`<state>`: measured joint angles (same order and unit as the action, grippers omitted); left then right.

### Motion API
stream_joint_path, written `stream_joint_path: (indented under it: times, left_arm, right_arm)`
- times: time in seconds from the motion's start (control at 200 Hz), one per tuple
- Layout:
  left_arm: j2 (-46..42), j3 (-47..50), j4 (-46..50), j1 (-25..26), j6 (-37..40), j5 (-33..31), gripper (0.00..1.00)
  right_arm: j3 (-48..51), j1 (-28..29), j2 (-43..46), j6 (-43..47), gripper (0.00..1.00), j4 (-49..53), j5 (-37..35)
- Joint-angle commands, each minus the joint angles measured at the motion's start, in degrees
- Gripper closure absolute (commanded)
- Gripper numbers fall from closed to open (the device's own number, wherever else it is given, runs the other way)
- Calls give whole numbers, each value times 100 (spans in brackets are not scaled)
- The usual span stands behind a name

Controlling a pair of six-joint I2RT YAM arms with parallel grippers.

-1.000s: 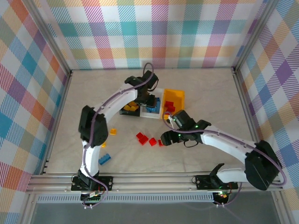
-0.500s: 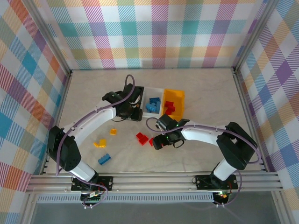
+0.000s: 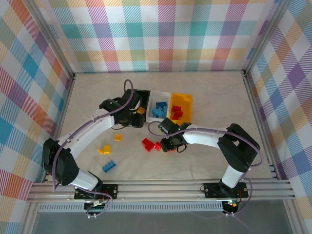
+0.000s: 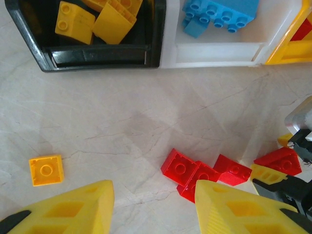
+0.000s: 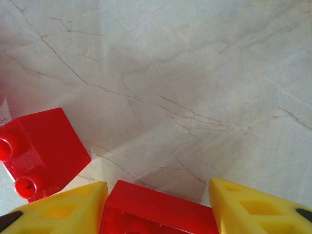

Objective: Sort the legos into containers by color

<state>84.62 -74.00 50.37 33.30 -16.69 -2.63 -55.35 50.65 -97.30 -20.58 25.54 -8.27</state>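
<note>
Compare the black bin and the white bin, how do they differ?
The black bin is dark and holds yellow-orange bricks; the white bin is pale and holds blue bricks. In the left wrist view the black bin sits left of the white bin. Both are open-topped rectangular bins, side by side.

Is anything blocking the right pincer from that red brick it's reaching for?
Nothing visible. The red brick lies right between the right pincer's fingers. A second red brick sits off to one side, not in between.
</note>
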Motion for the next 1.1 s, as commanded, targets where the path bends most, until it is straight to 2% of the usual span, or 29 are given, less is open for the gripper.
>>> stream_joint_path:
  times: [0.0, 0.25, 0.405, 0.74, 0.97, 1.095]
  left_arm:
    - [-195, 106, -67, -50, 26, -27, 52]
    - [-257, 268, -148, -56, -52, 68, 52]
    - [-406, 661, -274, -21, -224, 251, 52]
    - [-698, 1282, -427, 11, -410, 307, 50]
    - [-734, 1343, -378, 19, -371, 309, 49]
    - [-731, 1364, -361, 19, -365, 290, 48]
  right_arm:
    - [-117, 41, 66, -102, 46, 216, -184]
    - [-446, -43, 929, 55, 44, 769, -639]
    - [-980, -619, 1005, 481, 44, 918, -671]
    - [-2148, -1721, -21, 1111, 43, 510, -456]
    - [-2722, -2088, -831, 1257, 43, 391, -331]
    - [-2865, -2181, -1017, 1302, 39, 382, -310]
